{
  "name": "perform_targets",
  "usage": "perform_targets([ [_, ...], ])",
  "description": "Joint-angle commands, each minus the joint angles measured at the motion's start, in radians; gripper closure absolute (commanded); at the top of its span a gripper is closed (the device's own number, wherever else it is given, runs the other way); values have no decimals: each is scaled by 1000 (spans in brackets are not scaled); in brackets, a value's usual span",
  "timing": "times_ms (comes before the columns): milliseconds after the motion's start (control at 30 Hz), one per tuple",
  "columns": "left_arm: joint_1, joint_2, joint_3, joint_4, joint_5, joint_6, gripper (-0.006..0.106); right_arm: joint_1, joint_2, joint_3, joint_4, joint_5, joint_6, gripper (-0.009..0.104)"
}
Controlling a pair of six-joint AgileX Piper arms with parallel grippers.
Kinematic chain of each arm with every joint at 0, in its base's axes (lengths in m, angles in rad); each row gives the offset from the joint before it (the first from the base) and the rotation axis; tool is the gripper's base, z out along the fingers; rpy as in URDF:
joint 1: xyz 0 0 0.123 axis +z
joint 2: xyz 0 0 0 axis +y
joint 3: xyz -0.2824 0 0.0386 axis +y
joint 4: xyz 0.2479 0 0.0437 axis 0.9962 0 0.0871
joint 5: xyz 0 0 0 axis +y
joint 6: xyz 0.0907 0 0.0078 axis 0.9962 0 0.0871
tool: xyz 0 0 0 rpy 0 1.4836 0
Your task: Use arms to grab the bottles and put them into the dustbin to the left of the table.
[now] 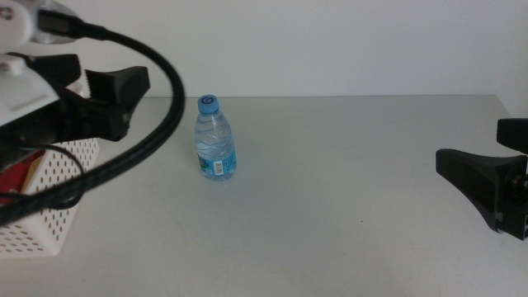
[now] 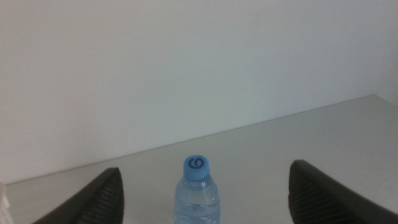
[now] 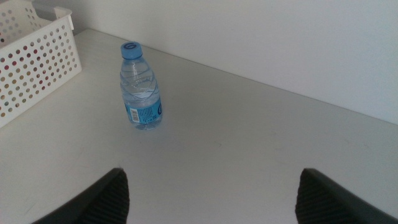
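Observation:
A small clear-blue water bottle (image 1: pixel 215 140) with a blue cap stands upright on the pale table (image 1: pixel 330 214), left of centre. The white perforated dustbin (image 1: pixel 49 194) sits at the table's left edge with something red (image 1: pixel 21 177) inside it. My left gripper (image 1: pixel 124 103) hangs open above the dustbin's far corner, to the left of the bottle, with nothing between its jaws. In the left wrist view the bottle's cap (image 2: pixel 196 167) shows between the wide-apart jaws. My right gripper (image 1: pixel 469 142) waits open at the right edge, far from the bottle (image 3: pixel 141 87).
The left arm's black cable (image 1: pixel 157 124) loops down across the dustbin (image 3: pixel 37 56) towards the bottle. A white wall (image 1: pixel 330 41) closes the table's far edge. Bare tabletop lies between the bottle and the right gripper.

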Motion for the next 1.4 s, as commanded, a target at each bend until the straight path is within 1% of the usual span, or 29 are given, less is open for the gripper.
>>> perform_targets([
  [0,5,56,-28,8,-125,-55,12,-7,-5,-27,-9,-63,-12,24],
  [133,5,145,-28,8,-172,-55,12,-7,-5,-27,-9,-63,-12,24],
  [333,13,223,-28,6,-159,-47,12,-7,-5,-27,-9,-63,-12,24],
  [400,27,240,-26,-40,-161,-10,12,-7,-5,-27,-9,-63,-12,24],
  [533,67,243,22,-181,-233,184,12,-7,-5,-27,-9,-63,-12,24],
  [600,84,246,49,-209,-277,210,12,-7,-5,-27,-9,-63,-12,24],
  [700,97,256,90,-209,-336,208,12,-7,-5,-27,-9,-63,-12,24],
  [1067,97,347,114,-210,-361,208,12,-7,-5,-27,-9,-63,-12,24],
  [1200,96,415,114,-210,-485,208,12,-7,-5,-27,-9,-63,-12,24],
  [1367,99,518,104,-210,-656,164,12,-7,-5,-27,-9,-63,-12,24],
])
